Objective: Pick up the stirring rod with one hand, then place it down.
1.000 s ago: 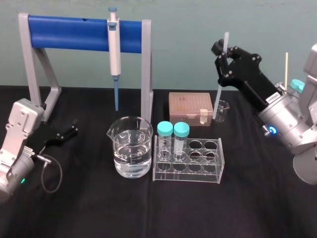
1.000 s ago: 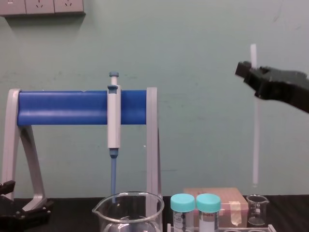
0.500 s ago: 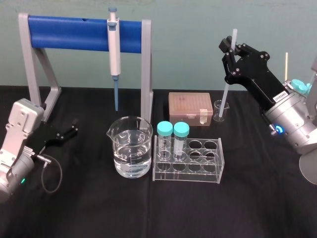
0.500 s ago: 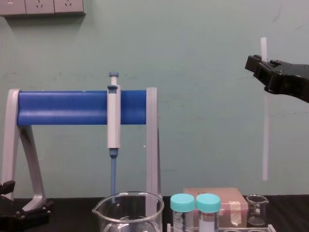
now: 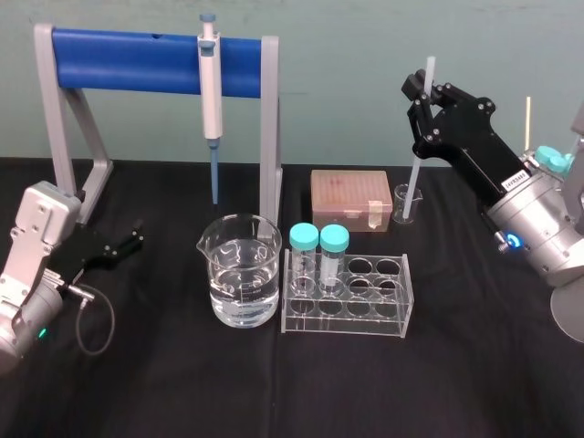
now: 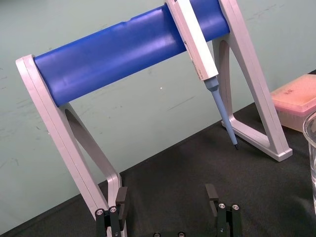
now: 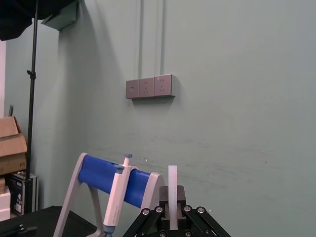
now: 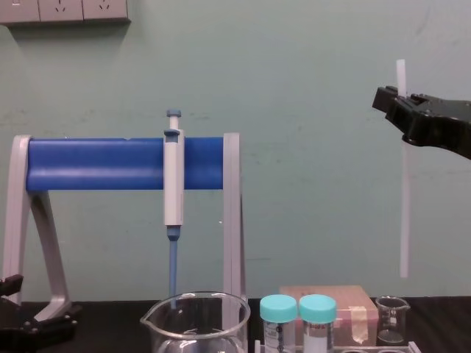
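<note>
Up high, the right claw (image 5: 424,91) pinches the stirring rod (image 5: 415,164) near its top — thin, milky-white, upright, its tip clear above the small beaker (image 8: 392,320); the left claw (image 5: 123,245) sits spread, low on the left.

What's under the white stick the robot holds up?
Air, then a small glass beaker on the black table. The right gripper pinches the stirring rod upright; the pinched part is hidden. The left gripper is parked at the table's left.
</note>
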Controlling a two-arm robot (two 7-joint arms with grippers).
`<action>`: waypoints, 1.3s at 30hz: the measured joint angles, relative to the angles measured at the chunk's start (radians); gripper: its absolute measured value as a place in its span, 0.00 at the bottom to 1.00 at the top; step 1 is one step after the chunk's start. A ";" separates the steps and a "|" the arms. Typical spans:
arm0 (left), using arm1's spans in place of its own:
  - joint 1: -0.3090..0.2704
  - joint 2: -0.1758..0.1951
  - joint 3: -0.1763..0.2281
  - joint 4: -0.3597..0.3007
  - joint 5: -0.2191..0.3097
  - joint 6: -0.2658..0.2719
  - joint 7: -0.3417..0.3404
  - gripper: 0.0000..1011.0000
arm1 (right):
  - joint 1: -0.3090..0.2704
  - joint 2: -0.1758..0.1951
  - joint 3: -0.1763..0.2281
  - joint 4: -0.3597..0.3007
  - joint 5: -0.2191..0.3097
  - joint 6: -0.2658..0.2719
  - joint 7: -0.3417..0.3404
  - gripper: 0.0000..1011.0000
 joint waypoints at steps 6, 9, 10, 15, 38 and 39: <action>0.000 0.000 0.000 0.000 0.000 0.000 0.000 0.99 | -0.001 -0.001 -0.003 -0.001 -0.003 0.003 -0.001 0.07; 0.000 0.000 0.000 0.000 0.000 0.000 0.000 0.99 | -0.001 -0.002 -0.004 0.001 -0.004 0.003 -0.001 0.07; 0.000 0.000 0.000 0.000 0.000 0.000 0.000 0.99 | -0.001 -0.002 -0.004 0.002 -0.004 0.003 -0.001 0.07; 0.000 0.000 0.000 0.000 0.000 0.000 0.000 0.99 | 0.001 -0.004 -0.005 0.004 -0.006 0.003 -0.001 0.07; 0.000 0.000 0.000 0.000 0.000 0.000 0.000 0.99 | 0.011 -0.008 -0.012 0.021 -0.005 0.003 0.003 0.07; 0.000 0.000 0.000 0.000 0.000 0.000 0.000 0.99 | 0.012 -0.008 -0.012 0.022 -0.005 0.002 0.003 0.07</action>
